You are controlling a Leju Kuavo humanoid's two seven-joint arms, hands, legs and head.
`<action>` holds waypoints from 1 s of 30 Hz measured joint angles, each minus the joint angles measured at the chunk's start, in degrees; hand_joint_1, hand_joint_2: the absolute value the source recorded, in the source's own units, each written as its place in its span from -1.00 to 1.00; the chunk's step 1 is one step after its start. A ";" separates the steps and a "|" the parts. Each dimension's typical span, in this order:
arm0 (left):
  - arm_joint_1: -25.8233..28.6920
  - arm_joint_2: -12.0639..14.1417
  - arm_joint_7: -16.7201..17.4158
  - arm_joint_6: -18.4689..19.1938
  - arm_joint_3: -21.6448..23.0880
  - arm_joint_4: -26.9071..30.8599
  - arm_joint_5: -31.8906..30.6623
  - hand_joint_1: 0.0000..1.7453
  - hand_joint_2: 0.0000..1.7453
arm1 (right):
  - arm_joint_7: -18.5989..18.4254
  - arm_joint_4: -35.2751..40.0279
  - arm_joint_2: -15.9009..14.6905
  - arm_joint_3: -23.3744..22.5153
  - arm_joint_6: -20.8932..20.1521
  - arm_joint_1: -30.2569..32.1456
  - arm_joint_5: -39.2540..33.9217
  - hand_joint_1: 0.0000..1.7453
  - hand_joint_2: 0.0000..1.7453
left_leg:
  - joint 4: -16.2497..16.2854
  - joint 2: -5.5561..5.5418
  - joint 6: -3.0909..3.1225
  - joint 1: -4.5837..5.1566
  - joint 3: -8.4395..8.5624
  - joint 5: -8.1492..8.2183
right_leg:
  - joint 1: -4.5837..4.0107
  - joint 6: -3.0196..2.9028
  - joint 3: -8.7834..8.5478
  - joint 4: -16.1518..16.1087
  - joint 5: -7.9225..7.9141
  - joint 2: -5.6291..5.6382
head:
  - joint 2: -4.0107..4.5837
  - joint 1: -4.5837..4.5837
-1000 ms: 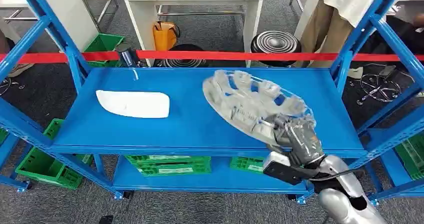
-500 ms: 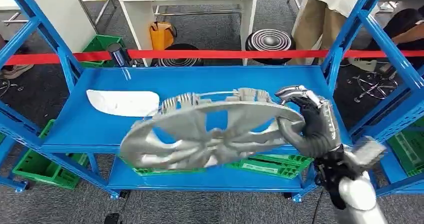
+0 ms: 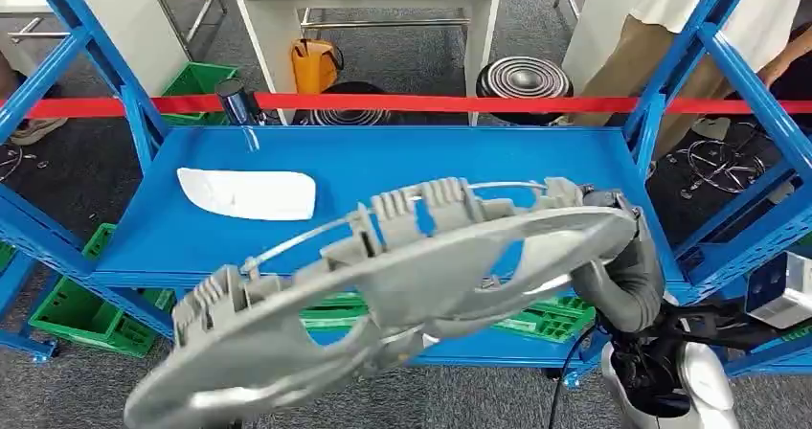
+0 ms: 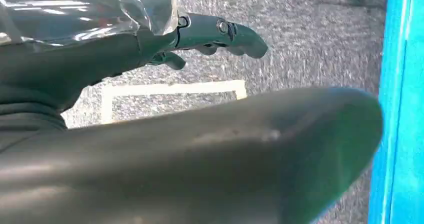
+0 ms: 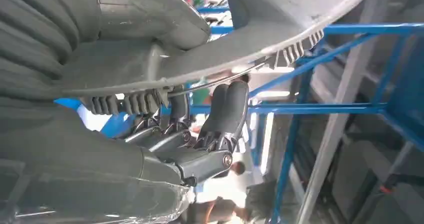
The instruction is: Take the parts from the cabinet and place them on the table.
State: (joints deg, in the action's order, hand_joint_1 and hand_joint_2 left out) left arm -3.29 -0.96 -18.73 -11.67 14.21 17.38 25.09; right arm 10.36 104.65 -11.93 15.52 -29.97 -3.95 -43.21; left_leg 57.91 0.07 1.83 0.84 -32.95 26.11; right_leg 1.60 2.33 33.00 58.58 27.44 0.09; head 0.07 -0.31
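right hand (image 3: 622, 257) grips silver wheel cover (image 3: 383, 295) | left hand (image 4: 210, 34) empty, fingers apart | no readable writing

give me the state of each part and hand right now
silver wheel cover: held in the air, tilted, off the shelf
white part: lying flat on the blue shelf
right hand: gripping the wheel cover's rim
left hand: holding nothing, above the floor

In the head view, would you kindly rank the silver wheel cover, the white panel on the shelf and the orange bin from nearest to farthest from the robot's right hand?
1. Silver wheel cover: gripped at its rim by the right hand.
2. White panel: lying on the blue shelf's left side.
3. Orange bin: on the floor behind the red tape, under the white table.
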 joint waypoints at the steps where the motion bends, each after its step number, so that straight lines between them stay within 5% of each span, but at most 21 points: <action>1: 0.04 0.07 -0.07 0.09 0.02 0.02 -0.02 -1.00 -1.00 | -0.11 0.11 0.22 -0.04 -0.13 0.15 -0.22 1.00 1.00 | 0.01 -0.06 -0.15 -0.02 -0.22 -0.09 | -0.12 -0.79 0.32 0.50 -0.02 0.06 | 0.00 -0.13; 2: 0.13 0.07 -0.07 0.15 0.02 0.02 -0.07 -1.00 -1.00 | -0.24 0.11 0.28 -0.04 -0.35 0.35 -0.52 1.00 1.00 | 0.06 -0.04 -0.19 -0.08 -0.28 -0.14 | -0.31 -1.09 0.52 0.63 -0.06 0.07 | 0.00 -0.13; 3: 0.17 0.07 -0.11 0.35 0.04 0.04 -0.17 -1.00 1.00 | -0.81 0.11 0.33 -0.04 -0.79 0.56 -1.14 1.00 1.00 | 0.23 -0.04 -0.27 -0.28 -0.34 -0.15 | -0.31 -1.37 0.60 0.61 -0.14 0.13 | 0.00 -0.13; 5: 0.17 0.20 -0.26 0.94 0.29 0.20 -0.59 -1.00 1.00 | -2.51 0.20 0.59 0.04 -1.90 0.75 -4.34 1.00 1.00 | 1.50 -0.09 -0.92 -0.52 -0.97 1.17 | 0.27 -1.88 0.39 0.44 -0.30 0.21 | 0.00 -0.15; 8: 0.27 0.55 -0.50 2.01 0.90 0.24 -1.12 -1.00 1.00 | -4.74 0.26 1.44 0.09 -3.96 2.00 -9.73 1.00 1.00 | 13.90 -0.07 -1.98 -0.99 -6.54 7.43 | 0.02 -2.34 0.55 0.48 -0.29 0.19 | 0.00 -0.35; 10: 0.65 0.55 -0.90 2.14 1.12 0.24 -1.42 -1.00 1.00 | -5.64 0.26 2.05 0.09 -5.07 3.13 -10.95 1.00 1.00 | 19.01 -0.08 -1.93 -1.06 -9.01 8.44 | -0.25 -2.35 0.59 0.48 -0.29 0.21 | 0.00 -0.37; 12: 0.79 0.63 -1.38 1.16 1.44 0.24 -1.81 -1.00 1.00 | -6.75 0.28 2.58 0.15 -6.21 3.91 -11.80 1.00 1.00 | 13.35 -0.13 -0.98 -0.90 -6.48 4.55 | -0.67 -2.35 0.42 0.45 -0.28 0.38 | 0.00 -0.37; 14: 0.79 0.85 -1.46 0.17 1.57 0.28 -1.86 -1.00 1.00 | -7.58 0.74 3.17 0.24 -6.95 4.23 -12.61 1.00 1.00 | 2.20 -0.33 1.49 0.02 -1.00 -0.02 | -1.12 -2.35 0.16 0.35 -0.29 0.54 | 0.00 -0.33; 15: 0.79 1.43 -1.44 0.17 1.62 0.28 -1.86 -1.00 1.00 | -7.80 0.76 3.50 0.22 -7.08 4.39 -12.90 1.00 1.00 | 1.32 0.07 2.28 0.02 -0.39 1.07 | -1.30 -2.24 0.29 0.33 -0.31 0.51 | 0.00 -0.04; 18: 1.12 1.77 -1.33 0.24 1.79 0.50 -1.95 -1.00 1.00 | -8.24 0.76 4.17 0.31 -7.19 4.88 -13.35 1.00 1.00 | 0.49 0.18 2.57 0.82 -0.39 0.71 | -0.60 -1.90 0.36 -0.10 -0.57 0.28 | 0.00 -0.22; 19: 1.23 1.79 -1.12 0.33 1.81 0.57 -1.95 -1.00 1.00 | -8.37 0.90 4.26 0.31 -7.26 4.88 -13.42 1.00 1.00 | -0.43 0.19 2.98 0.89 0.00 0.25 | -0.96 -1.56 0.17 -0.44 -0.79 0.29 | 0.00 -0.24; 20: 1.28 1.81 -0.53 0.41 1.88 0.66 -1.95 -1.00 1.00 | -8.63 1.07 4.26 0.31 -7.30 5.05 -13.55 1.00 1.00 | -2.65 0.48 2.38 0.16 1.63 -1.02 | -1.07 -1.75 0.61 0.40 -0.42 0.12 | 0.00 -0.18; 21: 1.24 1.77 -0.28 0.37 1.88 0.66 -1.92 -1.00 1.00 | -8.81 1.09 4.26 0.33 -7.34 5.05 -13.59 1.00 1.00 | -3.23 0.46 2.58 0.00 1.83 -1.18 | -1.15 -1.90 1.29 1.83 0.57 0.15 | 0.00 0.00; 23: 1.27 1.66 0.13 -0.39 1.88 0.66 -1.92 -1.00 1.00 | -8.92 1.07 4.24 0.26 -7.34 5.39 -13.36 1.00 1.00 | -3.31 0.49 2.65 -0.07 1.68 -1.51 | -0.88 -2.21 5.34 10.58 4.45 0.15 | 0.00 0.07; 25: 1.53 1.46 0.24 -0.96 1.88 0.68 -1.95 -1.00 1.00 | -9.03 1.05 4.26 0.00 -7.37 6.47 -12.41 1.00 1.00 | -3.25 0.47 2.51 -0.10 1.51 -1.47 | -0.34 -1.39 8.61 17.10 6.31 0.13 | 0.00 0.04; 27: 1.69 1.35 0.37 -1.62 1.88 0.70 -2.19 -1.00 1.00 | -9.03 1.07 4.22 -0.07 -7.78 6.97 -11.43 1.00 1.00 | -3.03 0.41 1.98 -0.40 1.54 -1.34 | 0.34 0.34 6.38 12.28 3.72 0.07 | 0.00 0.02; 29: 1.69 1.38 0.44 -2.27 1.88 0.85 -2.38 -1.00 1.00 | -9.05 1.07 4.20 -0.15 -8.04 7.28 -10.84 1.00 1.00 | -1.57 0.27 0.72 -0.91 1.24 -0.54 | 0.98 2.04 0.57 0.91 -0.42 -0.32 | 0.00 0.07; 30: 1.69 1.51 0.48 -2.38 1.88 0.94 -2.40 -1.00 1.00 | -9.05 1.03 4.22 -0.15 -8.13 7.39 -10.77 1.00 1.00 | -0.90 0.24 0.06 -0.69 0.80 -0.07 | 0.60 1.29 0.46 0.86 0.29 -0.26 | 0.00 0.02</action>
State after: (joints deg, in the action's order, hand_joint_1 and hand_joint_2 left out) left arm -1.60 0.55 -18.25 -14.05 16.09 18.32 22.69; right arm 1.31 105.68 -7.72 15.37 -38.10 3.44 -53.99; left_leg 57.01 0.30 1.89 0.16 -32.15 26.03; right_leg 2.20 3.62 33.47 59.44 27.73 -0.17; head 0.07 -0.28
